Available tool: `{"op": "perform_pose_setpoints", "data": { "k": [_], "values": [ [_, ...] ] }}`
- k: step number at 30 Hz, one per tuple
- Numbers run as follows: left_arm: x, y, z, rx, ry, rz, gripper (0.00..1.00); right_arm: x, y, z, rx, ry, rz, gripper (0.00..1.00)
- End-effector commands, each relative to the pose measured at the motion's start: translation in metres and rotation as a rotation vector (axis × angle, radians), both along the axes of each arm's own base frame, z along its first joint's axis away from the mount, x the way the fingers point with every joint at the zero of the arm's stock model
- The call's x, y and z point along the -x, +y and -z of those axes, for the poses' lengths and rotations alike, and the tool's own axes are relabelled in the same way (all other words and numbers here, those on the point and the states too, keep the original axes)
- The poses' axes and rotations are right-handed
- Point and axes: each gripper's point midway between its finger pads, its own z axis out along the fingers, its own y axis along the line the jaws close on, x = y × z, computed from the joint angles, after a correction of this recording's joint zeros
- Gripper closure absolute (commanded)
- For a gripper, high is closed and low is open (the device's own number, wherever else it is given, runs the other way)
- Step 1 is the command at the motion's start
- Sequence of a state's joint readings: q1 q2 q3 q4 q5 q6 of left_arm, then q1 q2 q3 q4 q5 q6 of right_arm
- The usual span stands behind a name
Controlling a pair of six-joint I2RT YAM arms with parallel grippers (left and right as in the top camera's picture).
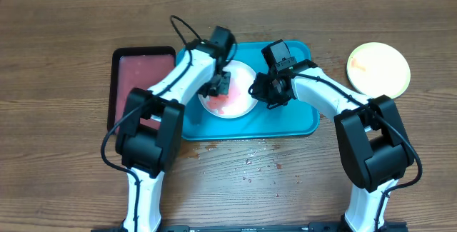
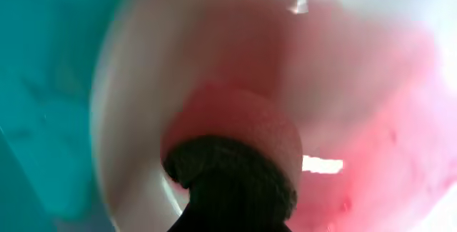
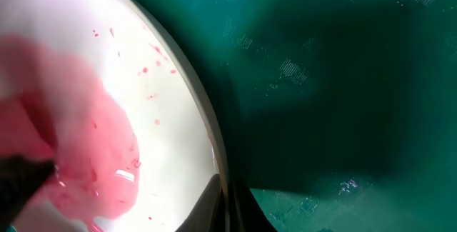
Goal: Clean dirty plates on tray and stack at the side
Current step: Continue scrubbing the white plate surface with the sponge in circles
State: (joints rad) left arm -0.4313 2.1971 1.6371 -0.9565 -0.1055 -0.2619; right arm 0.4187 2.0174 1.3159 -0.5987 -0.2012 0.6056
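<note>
Overhead, the left pincer (image 1: 220, 86) holds a pinkish pad (image 2: 235, 128) on the smeared round white plastic plate (image 1: 239, 105), the right pincer (image 1: 263, 89) at its rim unreadable; red remains, so wiping precedes stacking.

White plate (image 1: 239, 98) smeared pink-red on the turquoise tray (image 1: 300, 121); black tray (image 1: 143, 52) left of it, reddish inside; cream-white plate (image 1: 378, 68) to the right.
</note>
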Motion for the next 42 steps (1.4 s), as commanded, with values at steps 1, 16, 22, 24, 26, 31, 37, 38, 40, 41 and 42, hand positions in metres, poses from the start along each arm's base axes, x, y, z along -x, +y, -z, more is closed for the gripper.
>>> {"op": "perform_pose_setpoints", "data": {
  "k": [1, 16, 22, 24, 26, 31, 37, 38, 40, 41, 42],
  "values": [
    [0.053, -0.002, 0.051, -0.073, 0.193, 0.079, 0.96, 0.001, 0.001, -0.001, 0.0, -0.004, -0.011, 0.96],
    [0.039, -0.048, 0.067, 0.143, 0.106, 0.032, 0.96, -0.002, 0.002, -0.002, -0.005, -0.014, -0.011, 0.96],
    [0.032, -0.031, 0.068, 0.048, 0.063, 0.007, 0.96, -0.002, 0.002, -0.002, -0.005, -0.014, -0.011, 0.96],
    [0.037, -0.021, 0.068, -0.005, 0.075, 0.005, 0.96, -0.002, 0.002, -0.002, -0.005, -0.014, -0.011, 0.96],
    [0.045, -0.011, 0.069, -0.046, 0.101, 0.005, 0.96, -0.002, 0.001, -0.002, -0.005, -0.014, -0.011, 0.96],
    [0.069, 0.008, 0.078, -0.117, 0.166, 0.006, 0.96, -0.002, 0.001, -0.001, -0.004, -0.013, -0.011, 0.96],
    [0.088, 0.025, 0.09, -0.177, 0.198, 0.009, 0.96, -0.002, 0.002, -0.002, -0.005, -0.014, -0.011, 0.96],
    [0.087, 0.025, 0.091, -0.174, 0.192, 0.009, 0.96, -0.002, 0.002, -0.002, -0.005, -0.014, -0.011, 0.96],
    [0.081, 0.024, 0.091, -0.171, 0.168, 0.007, 0.96, -0.002, 0.002, -0.001, -0.005, -0.013, -0.011, 0.96],
    [0.076, 0.024, 0.091, -0.172, 0.148, 0.004, 0.96, -0.002, 0.002, -0.001, -0.005, -0.013, -0.011, 0.96],
    [0.072, 0.024, 0.092, -0.167, 0.135, 0.0, 0.96, -0.002, 0.002, -0.001, -0.005, -0.013, -0.011, 0.96]
  ]
}}
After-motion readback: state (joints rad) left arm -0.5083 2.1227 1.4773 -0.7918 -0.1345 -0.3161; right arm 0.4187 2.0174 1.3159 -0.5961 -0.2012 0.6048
